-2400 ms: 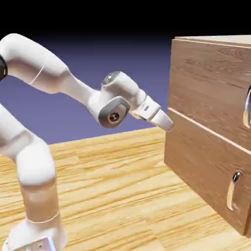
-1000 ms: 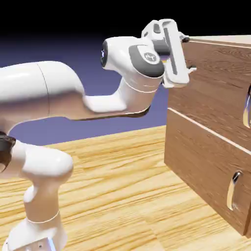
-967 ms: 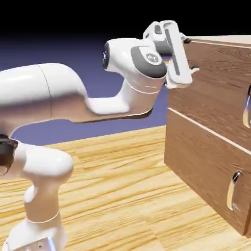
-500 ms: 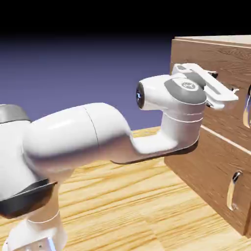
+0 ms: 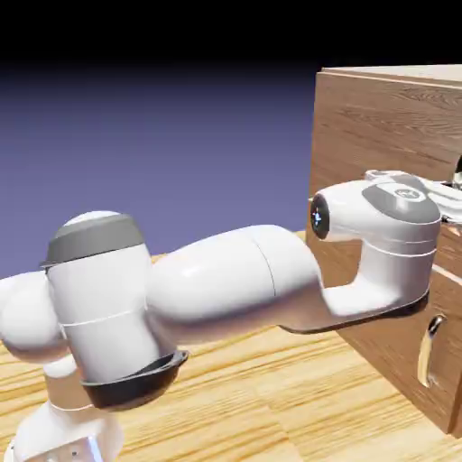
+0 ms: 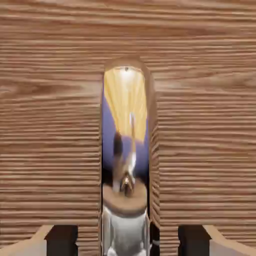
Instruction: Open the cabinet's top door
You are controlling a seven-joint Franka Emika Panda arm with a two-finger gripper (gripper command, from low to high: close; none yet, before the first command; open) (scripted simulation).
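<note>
The claw point(image 6: 128, 240) is open around the curved silver handle point(image 6: 126, 150) of the top door point(image 5: 388, 135), at the cabinet point(image 5: 379, 298) on the right. The handle is sitting between the fingertips point(image 6: 62, 240), probably so the arm can pull the door outward.

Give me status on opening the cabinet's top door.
Done: the approach. The white arm's two-finger gripper is at the curved silver handle of the upper brown wood-grain door.
In hand: the grip. The jaws look open around that handle.
Left: the pull. The door looks shut, flush with the boxy brown cabinet.
</note>
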